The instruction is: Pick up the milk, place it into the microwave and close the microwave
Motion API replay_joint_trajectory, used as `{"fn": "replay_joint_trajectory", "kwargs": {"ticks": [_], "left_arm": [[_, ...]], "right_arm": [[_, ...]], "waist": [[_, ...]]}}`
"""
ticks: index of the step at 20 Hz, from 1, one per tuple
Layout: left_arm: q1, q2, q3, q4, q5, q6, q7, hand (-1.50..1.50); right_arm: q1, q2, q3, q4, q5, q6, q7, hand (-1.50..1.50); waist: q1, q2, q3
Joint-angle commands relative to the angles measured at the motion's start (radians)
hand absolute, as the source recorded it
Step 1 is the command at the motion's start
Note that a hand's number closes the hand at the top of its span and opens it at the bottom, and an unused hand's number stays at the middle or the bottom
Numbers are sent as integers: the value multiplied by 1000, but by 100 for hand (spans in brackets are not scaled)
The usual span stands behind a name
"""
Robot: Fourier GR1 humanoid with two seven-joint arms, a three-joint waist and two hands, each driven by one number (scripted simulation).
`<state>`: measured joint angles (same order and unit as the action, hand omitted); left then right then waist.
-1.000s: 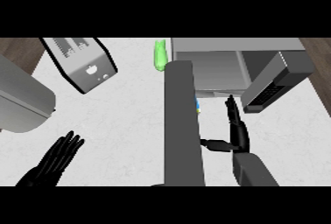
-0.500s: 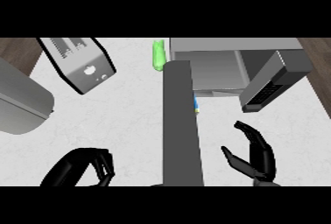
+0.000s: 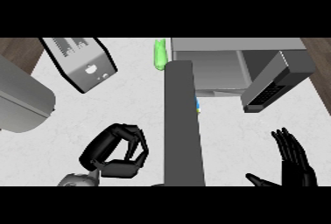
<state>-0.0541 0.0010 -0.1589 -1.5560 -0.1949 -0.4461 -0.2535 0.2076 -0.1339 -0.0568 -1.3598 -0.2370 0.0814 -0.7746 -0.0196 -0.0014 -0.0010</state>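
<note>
Here, one microwave [image 3: 220, 65], one toaster [image 3: 81, 63]; left hand [image 3: 116, 153] curled empty, right hand [image 3: 294, 162] spread.

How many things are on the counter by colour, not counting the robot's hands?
Grey or silver: 3, the toaster, the microwave with its open door, the rounded appliance
Green: 1, a slim object
Blue: 1, a sliver behind the door
Total: 5

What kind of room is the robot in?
Most likely a kitchen. There's a white counter with an open microwave at the back, and a toaster standing to its left.
</note>
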Motion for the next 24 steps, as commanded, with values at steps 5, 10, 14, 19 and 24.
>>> {"fn": "replay_joint_trajectory", "kwargs": {"ticks": [5,10,14,19,24], "left_arm": [[-222,-1,-293,226,-60,301,-48,150],[-378,-1,-414,446,32,372,-32,150],[-441,-1,-577,552,177,543,-8,150],[-566,-1,-722,600,308,571,102,150],[-601,-1,-764,588,449,663,68,-150]], "right_arm": [[100,-73,-38,-164,-5,18,43,-150],[84,-58,-32,-249,-17,10,88,-150],[89,-122,-75,-252,-73,105,74,-150],[84,-121,-20,-369,-86,115,170,-150],[56,-163,-10,-422,-131,174,215,-150]], "waist": [[-10,3,0],[-17,6,0],[-40,10,0],[-72,15,-1],[-133,27,-3]]}}
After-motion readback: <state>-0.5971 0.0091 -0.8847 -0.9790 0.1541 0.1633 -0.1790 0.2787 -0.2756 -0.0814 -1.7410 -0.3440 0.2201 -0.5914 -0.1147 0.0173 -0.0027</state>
